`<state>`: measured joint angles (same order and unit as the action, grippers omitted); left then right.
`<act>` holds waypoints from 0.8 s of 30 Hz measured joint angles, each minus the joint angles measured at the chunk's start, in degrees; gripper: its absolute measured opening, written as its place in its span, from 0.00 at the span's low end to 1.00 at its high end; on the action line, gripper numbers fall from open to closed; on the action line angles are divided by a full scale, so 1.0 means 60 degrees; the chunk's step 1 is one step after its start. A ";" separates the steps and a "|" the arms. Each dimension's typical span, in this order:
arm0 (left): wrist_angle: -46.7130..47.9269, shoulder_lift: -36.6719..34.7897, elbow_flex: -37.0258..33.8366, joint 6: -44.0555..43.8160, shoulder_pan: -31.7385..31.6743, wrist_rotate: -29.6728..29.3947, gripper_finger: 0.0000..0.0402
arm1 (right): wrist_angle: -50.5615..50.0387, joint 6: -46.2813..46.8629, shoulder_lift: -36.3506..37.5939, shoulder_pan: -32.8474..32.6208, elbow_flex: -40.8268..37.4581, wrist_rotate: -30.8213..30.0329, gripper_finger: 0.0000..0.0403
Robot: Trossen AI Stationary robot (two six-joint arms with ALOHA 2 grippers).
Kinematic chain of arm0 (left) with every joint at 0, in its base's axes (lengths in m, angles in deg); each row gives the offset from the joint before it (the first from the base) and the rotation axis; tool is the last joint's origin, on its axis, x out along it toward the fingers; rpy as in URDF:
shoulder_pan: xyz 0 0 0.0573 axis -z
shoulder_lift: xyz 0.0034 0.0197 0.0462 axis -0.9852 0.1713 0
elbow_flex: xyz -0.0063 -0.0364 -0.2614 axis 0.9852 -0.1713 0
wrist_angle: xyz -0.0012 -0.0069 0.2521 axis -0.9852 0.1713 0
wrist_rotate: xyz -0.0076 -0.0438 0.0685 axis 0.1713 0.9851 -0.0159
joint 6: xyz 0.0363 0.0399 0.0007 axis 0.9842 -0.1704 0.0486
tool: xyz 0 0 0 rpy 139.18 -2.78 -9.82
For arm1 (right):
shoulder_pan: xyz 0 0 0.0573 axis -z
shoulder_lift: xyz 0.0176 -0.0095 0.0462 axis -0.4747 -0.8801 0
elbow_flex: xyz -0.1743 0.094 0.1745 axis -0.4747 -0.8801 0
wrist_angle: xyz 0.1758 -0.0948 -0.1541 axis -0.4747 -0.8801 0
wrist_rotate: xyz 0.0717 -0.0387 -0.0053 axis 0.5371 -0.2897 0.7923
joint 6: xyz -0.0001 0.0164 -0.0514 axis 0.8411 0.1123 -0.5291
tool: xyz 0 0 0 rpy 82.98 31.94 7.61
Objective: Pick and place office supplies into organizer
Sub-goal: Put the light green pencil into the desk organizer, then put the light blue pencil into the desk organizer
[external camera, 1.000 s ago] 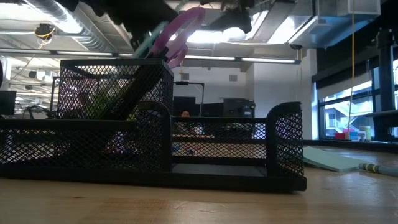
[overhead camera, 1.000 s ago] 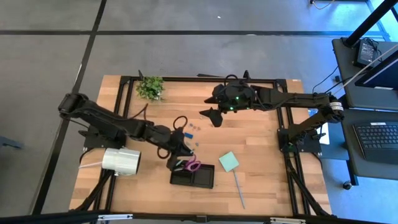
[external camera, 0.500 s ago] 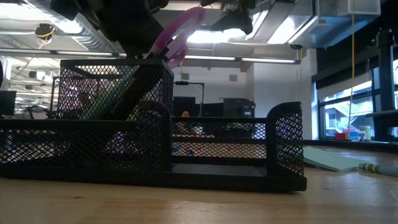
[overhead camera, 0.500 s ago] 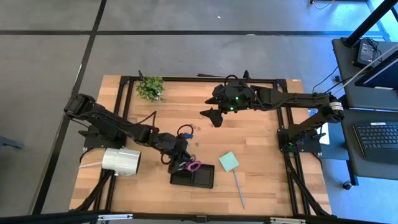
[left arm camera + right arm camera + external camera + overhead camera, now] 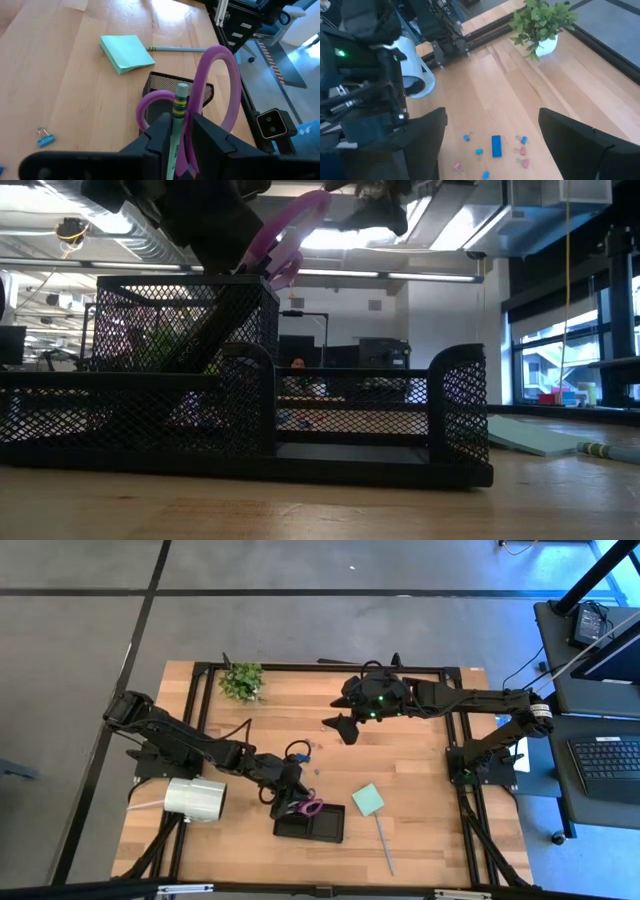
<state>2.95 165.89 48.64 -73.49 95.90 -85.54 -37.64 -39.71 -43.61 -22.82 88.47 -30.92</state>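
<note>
The purple-handled scissors (image 5: 225, 75) stand tilted beside the fingers of my left gripper (image 5: 181, 132), handles (image 5: 290, 230) up. Their blade end is down inside the tall mesh compartment (image 5: 190, 330) of the black organizer (image 5: 320, 825). A pencil with a green band (image 5: 179, 107) sits between those fingers. My right gripper (image 5: 340, 725) hangs open above the far middle of the table, holding nothing. The pale green sticky-note pad (image 5: 367, 799) and a slim grey stick (image 5: 385, 845) lie flat to the right of the organizer. Small blue and pink clips (image 5: 495, 147) lie loose on the wood. My left gripper has the pencil between its two fingers by the base of the purple handle loops (image 5: 190, 125), with the scissors standing by themselves alongside. The fingers come from the table's left, slanting downward. The scissors lean, loops above the fingers, blade end inside the organizer's tall compartment.
A big white roll (image 5: 195, 798) lies close by the left arm near the table's left edge. A small green plant (image 5: 242, 680) stands at the far left. Bare wood lies between the clips and the right arm.
My left gripper has gone down and a little toward the table's near right, onto the organizer. It has carried the pencil lower into the tall compartment. In the last half second it has kept still.
</note>
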 joint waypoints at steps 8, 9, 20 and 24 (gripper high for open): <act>0.0277 -0.0955 0.0000 0.0234 -0.0012 0.0073 0.18 | -0.0396 0.0481 0.0027 0.0000 0.0000 0.0000 0.80; 0.0358 -0.1194 0.0000 0.0331 -0.0026 0.0076 0.18 | -0.0511 0.0609 0.0045 0.0000 0.0000 0.0000 0.80; 0.0664 -0.3994 0.0000 0.1771 -0.0029 -0.1625 0.18 | -0.5057 0.4349 0.0294 -0.0495 0.0007 -0.0006 0.80; 0.0927 -0.4504 0.0000 0.2132 -0.0029 -0.2618 0.18 | -0.6559 0.5793 0.0015 -0.1409 0.0000 -0.0106 0.80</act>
<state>8.51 138.87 48.64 -60.70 95.73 -101.25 -76.99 -4.95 -43.52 -31.28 88.47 -31.55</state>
